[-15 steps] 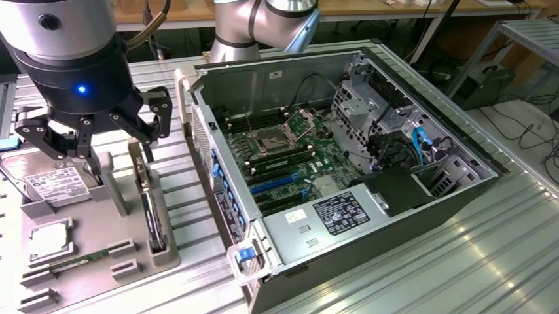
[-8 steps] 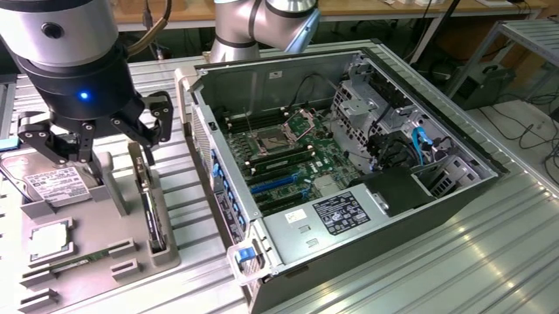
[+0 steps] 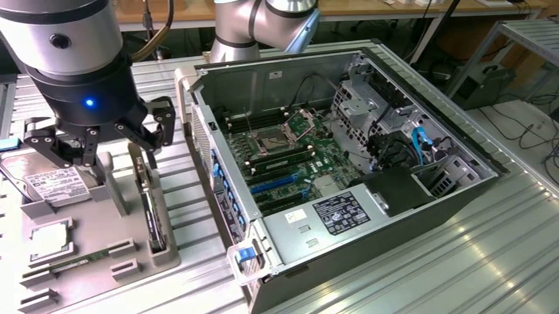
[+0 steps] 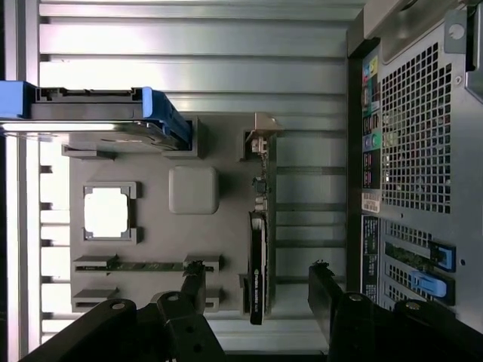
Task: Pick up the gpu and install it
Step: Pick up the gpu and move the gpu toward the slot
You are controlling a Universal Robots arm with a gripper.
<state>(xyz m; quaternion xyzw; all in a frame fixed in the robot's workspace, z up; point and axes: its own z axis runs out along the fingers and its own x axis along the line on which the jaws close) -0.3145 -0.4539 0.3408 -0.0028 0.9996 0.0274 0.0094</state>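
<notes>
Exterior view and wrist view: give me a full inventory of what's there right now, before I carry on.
gpu: one, dark card, standing on edge in the holder tray's slot on the side nearest the computer case
hard drive: one, silver with a white label, upright at the tray's far corner
processor chip: one, silver square, in a tray pocket
memory stick: one, green, narrow, in a tray slot
holder tray: one, grey, at the exterior view's left
computer case: one, grey and black, side open, green motherboard inside, to the exterior view's right of the tray
table: one, ribbed aluminium, under everything
robot arm: one, grey and black
tool: one, black, open, above the tray, holding nothing
</notes>
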